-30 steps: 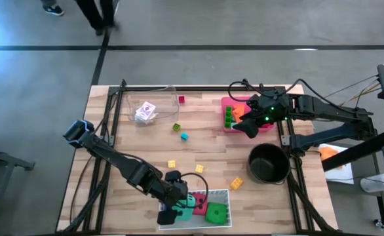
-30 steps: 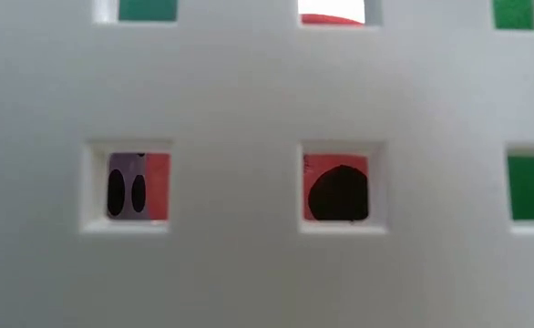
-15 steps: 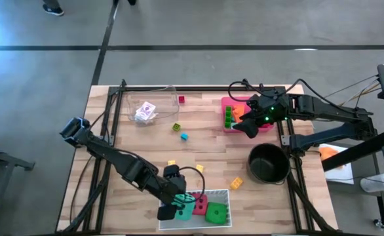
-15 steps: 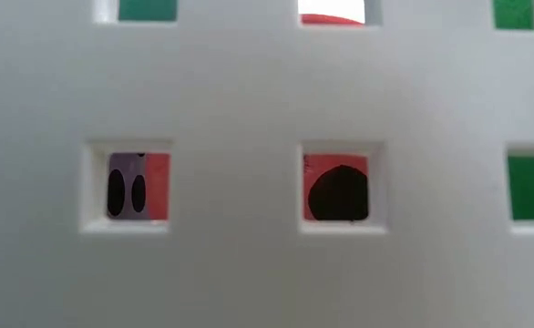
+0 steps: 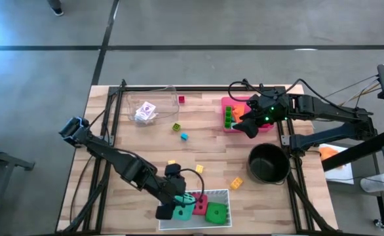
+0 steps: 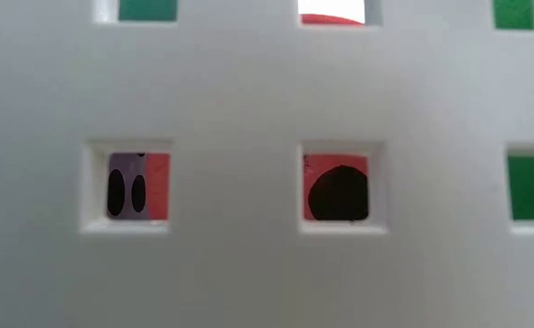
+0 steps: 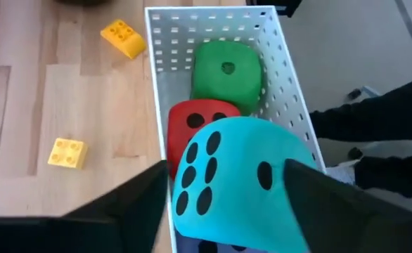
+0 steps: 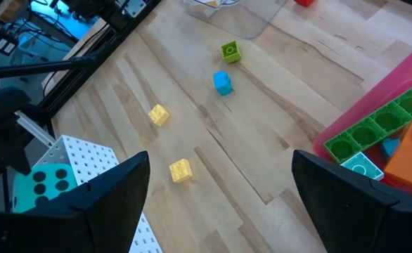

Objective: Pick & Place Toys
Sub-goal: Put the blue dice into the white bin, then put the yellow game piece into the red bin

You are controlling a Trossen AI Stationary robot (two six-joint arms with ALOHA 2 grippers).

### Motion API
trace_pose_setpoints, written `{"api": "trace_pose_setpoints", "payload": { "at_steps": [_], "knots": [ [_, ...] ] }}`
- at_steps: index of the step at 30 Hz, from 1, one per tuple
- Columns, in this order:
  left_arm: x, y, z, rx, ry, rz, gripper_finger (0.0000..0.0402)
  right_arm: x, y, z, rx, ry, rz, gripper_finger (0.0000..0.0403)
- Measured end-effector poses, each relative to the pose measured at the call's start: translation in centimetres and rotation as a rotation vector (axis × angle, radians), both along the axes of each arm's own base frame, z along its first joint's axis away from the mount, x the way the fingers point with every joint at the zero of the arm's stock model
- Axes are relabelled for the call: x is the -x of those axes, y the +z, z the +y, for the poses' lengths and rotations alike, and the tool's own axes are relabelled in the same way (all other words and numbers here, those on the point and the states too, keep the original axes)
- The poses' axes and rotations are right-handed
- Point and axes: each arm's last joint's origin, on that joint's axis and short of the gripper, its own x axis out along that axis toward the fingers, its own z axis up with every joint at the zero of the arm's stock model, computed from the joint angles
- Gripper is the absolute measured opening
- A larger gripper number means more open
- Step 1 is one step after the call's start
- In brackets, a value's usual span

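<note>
Left claw (image 7: pixel 227 184) at your table's 6 o'clock had just narrowed onto the teal die (image 7: pixel 237 184) over the white tray (image 7: pixel 290 84), whether clamped you couldn't tell, so expect a lift-out or release next.

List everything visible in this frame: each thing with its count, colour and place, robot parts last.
Soft dice: four seen; teal die between the left pincer's fingers over the white tray, red die, green die and purple die inside that tray.
White tray: one, perforated, near table edge.
Pink tray: one, far right, holding green and orange blocks.
Clear tray: one, far left, holding cards.
Black pot: one, right side.
Loose blocks: yellow, three; green, blue, red, one each, mid-table.
Table: one, wooden.
Left pincer: around the teal die.
Right pincer: open, over the pink tray.
</note>
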Motion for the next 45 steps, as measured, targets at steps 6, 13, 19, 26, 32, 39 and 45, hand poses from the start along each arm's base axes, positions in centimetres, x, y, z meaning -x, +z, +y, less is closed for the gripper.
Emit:
{"api": "trace_pose_setpoints", "payload": {
  "at_steps": [6, 13, 19, 26, 32, 39, 45],
  "knots": [
    [0.3, 0.0, -0.6, -0.013, -0.093, -0.013, 0.0128, 0.0, 0.0, 0.0, 0.000, 0.000, 0.000, 0.0340],
    [0.4, -1.3, -0.6, -0.027, -0.166, 0.014, 0.0008, 0.0, 0.0, 0.0, 0.000, 0.000, 0.000, 0.0340],
    [0.6, -2.5, -0.5, -0.015, -0.136, 0.040, 0.0014, 0.0, 0.0, 0.0, 0.000, 0.000, 0.000, 0.0340],
    [0.5, -2.4, -0.6, 0.015, -0.131, 0.005, 0.0015, 0.0, 0.0, 0.0, 0.000, 0.000, 0.000, 0.0340],
    [0.7, -1.7, -0.4, 0.033, -0.124, -0.018, 0.0015, 0.0, 0.0, 0.0, 0.000, 0.000, 0.000, 0.0340],
    [1.4, -0.3, 0.1, 0.038, -0.109, -0.063, 0.0016, 0.0, 0.0, 0.0, 0.000, 0.000, 0.000, 0.0340],
    [1.8, 1.6, 1.3, 0.019, 0.000, -0.132, 0.0064, 0.0, 0.0, 0.0, 0.000, 0.000, 0.000, 0.0340]
  ]
}}
